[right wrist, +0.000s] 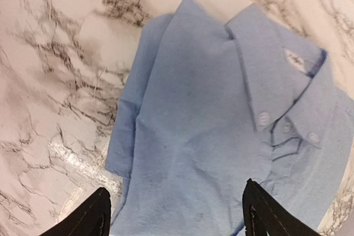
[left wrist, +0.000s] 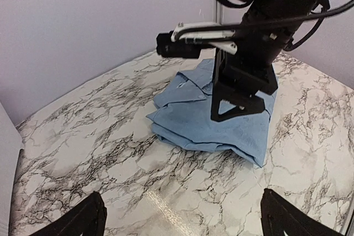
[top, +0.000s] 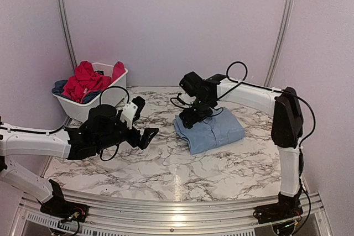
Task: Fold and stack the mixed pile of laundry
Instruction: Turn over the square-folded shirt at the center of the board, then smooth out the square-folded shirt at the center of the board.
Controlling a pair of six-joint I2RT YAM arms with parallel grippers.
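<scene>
Presently the right end effector [right wrist: 176, 189] gapes over the folded light blue shirt [right wrist: 193, 109]; the left end effector [left wrist: 181, 194] gapes empty.

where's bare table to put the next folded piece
Bare marble table runs along the near edge, in front of the folded blue shirt, and at the far middle between the white basket and the shirt. Crowded: in front of the basket, where the left pincer hangs, and over the shirt, under the right pincer.
</scene>
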